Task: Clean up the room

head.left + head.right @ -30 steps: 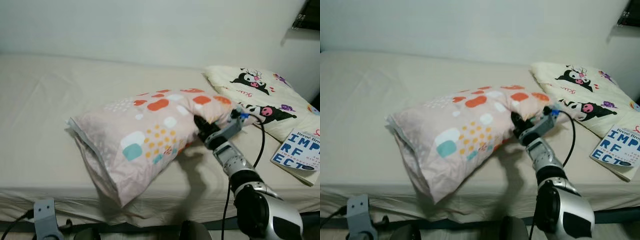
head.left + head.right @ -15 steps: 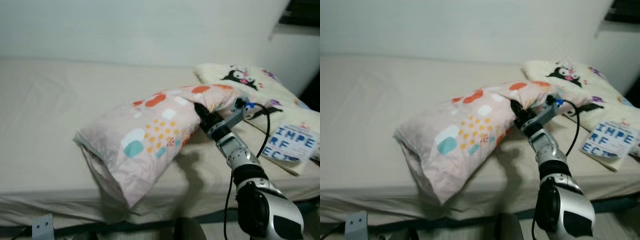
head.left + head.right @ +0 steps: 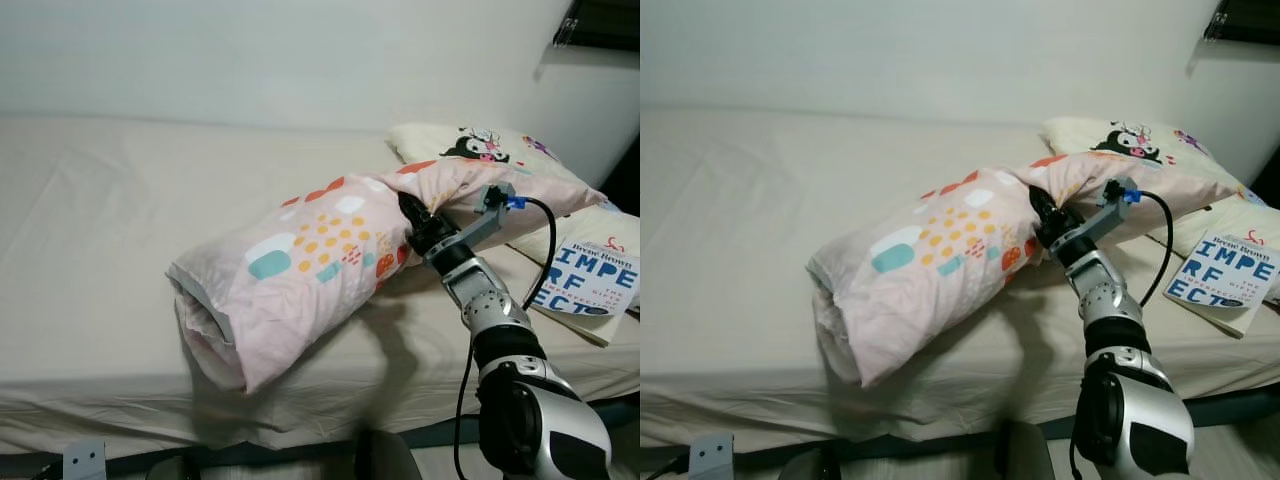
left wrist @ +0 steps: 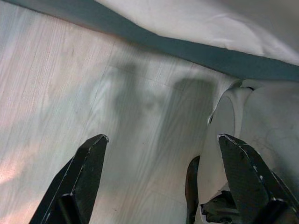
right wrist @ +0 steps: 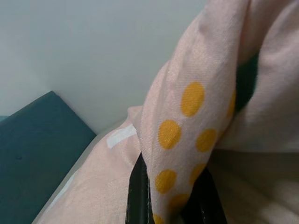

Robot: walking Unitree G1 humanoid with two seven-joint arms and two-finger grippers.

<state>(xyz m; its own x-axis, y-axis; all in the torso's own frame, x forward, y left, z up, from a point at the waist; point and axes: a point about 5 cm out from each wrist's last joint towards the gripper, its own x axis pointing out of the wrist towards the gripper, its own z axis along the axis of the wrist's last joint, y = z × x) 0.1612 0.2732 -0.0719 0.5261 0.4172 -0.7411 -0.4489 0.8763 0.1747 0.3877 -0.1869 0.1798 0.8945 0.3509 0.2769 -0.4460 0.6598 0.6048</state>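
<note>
Over beige bed (image 3: 100, 220), right gripper (image 3: 412, 222) seemingly pinches pink pillow (image 3: 300, 265).

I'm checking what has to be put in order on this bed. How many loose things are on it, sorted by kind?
Pillows: 2, the pink patterned pillow clamped in the right gripper and the cream cartoon pillow by the wall.
Books: 1, the book near the bed's edge.
Total: 3.

A home bedroom: a bed (image 3: 120, 230) with pillows (image 3: 480, 150).
</note>
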